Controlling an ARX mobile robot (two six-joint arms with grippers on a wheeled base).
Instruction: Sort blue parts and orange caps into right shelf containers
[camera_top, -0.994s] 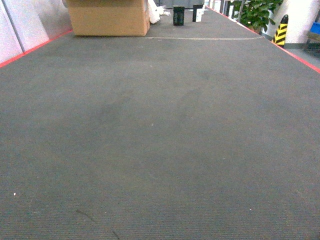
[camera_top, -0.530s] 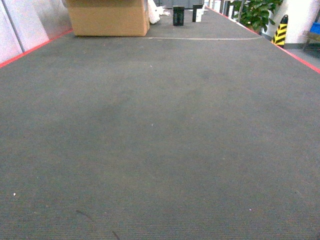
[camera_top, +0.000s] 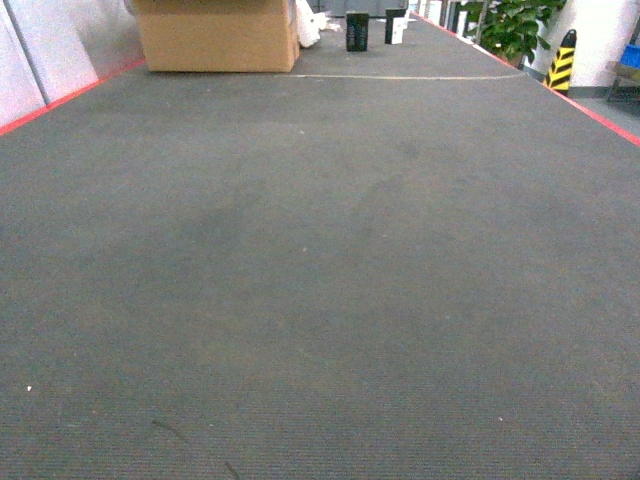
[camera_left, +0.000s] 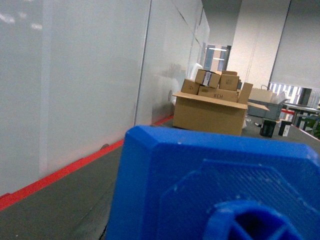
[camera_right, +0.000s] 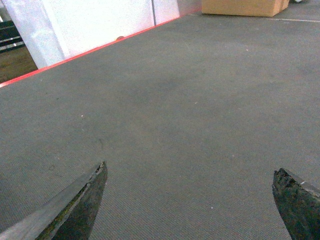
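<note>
Along my left side, the left wrist camera is filled at the bottom by a bright blue moulded plastic part (camera_left: 210, 185) with bevelled corners, a raised inner panel and a round hub low in the frame. It sits right against the lens, so I cannot see my left fingers and cannot tell how far they are parted or whether they grip it. Beyond it a white panelled wall (camera_left: 75, 85) runs with a red floor stripe (camera_left: 60, 172) at its foot, leading to a large open brown cardboard box (camera_left: 210, 112) that holds several smaller brown cartons (camera_left: 212, 82) stacked above its rim.

Ahead, the head view shows a wide stretch of dark grey ribbed carpet (camera_top: 320, 280), edged by red lines on both sides. The same cardboard box (camera_top: 215, 38) stands at the far left, its contents cut off by the top of the frame. Just right of it are two small black upright containers (camera_top: 357, 30); what is in them is too small to make out. Farther right stand a green leafy plant (camera_top: 510, 28) and a yellow-and-black striped post (camera_top: 561, 62).

On my right, the right gripper (camera_right: 192, 200) hangs above the carpet with its two dark fingertips (camera_right: 80, 205) spread wide, nothing between them. No orange caps, shelf or crates show in any view.
</note>
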